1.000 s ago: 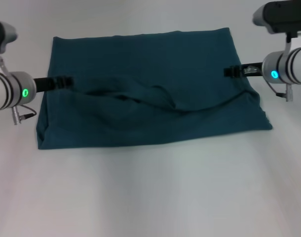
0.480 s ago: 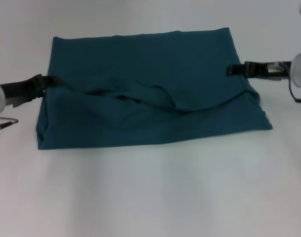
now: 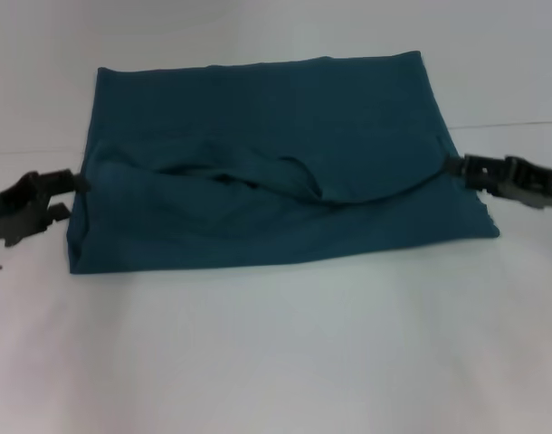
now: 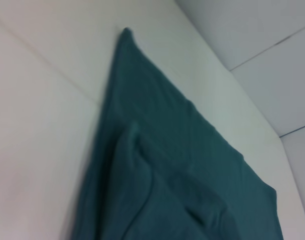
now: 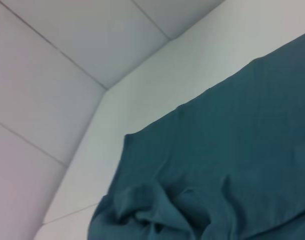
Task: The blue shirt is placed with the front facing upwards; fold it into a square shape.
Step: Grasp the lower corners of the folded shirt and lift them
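**Shirt half-folded, both arms at the side edges**

On the white tabletop [image 3: 276, 362] sits the dark teal-blue cotton shirt [image 3: 267, 154], plain side up, already a wide rectangle with a loose wrinkled flap across the middle. Left end effector [image 3: 66, 197] is at its left edge, fingers parted a bit with nothing clearly between them. Right end effector [image 3: 457, 167] is at the right edge; can't tell if it's touching or gripping. Fabric looks soft, light and floppy, so I'd say pinch the doubled side edges near the corners or it'll sag and bunch.
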{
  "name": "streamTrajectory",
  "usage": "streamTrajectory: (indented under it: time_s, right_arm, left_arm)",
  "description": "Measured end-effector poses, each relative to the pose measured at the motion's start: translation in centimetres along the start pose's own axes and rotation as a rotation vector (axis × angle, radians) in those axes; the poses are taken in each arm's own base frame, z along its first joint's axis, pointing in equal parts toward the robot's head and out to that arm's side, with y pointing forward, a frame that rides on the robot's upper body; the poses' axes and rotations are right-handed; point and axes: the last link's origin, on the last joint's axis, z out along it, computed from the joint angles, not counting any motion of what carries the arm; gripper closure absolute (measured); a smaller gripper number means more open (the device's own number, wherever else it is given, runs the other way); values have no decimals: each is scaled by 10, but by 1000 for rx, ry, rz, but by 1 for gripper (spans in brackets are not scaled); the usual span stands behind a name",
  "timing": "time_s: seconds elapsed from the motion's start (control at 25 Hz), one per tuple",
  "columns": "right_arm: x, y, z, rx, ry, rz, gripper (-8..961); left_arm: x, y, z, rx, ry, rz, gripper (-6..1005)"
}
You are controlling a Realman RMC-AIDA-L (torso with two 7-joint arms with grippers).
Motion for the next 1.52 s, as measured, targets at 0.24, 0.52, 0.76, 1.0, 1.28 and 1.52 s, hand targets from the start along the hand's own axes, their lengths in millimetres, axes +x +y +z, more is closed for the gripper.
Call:
streamTrajectory:
  time_s: [0.24, 0.52, 0.76, 1.0, 1.28, 1.52]
  right_arm:
    - [16, -10, -9, -38, -7, 23, 276]
    - [18, -13, -10, -35, -9, 19, 275]
    - [17, -13, -10, -34, -12, 21, 275]
    - [17, -14, -12, -34, -19, 25, 275]
    - [17, -15, -13, -34, -29, 26, 275]
    - [17, -15, -13, -33, -30, 28, 276]
  left_arm:
    - [-14, -17, 4, 28, -9, 35, 425]
    - [-22, -25, 14, 77, 3, 283, 433]
    - [-29, -30, 22, 110, -8, 300, 440]
    - [-33, -29, 27, 124, -19, 325, 447]
    - [-37, -27, 32, 121, -34, 328, 455]
    - [-39, -26, 35, 127, -41, 341, 462]
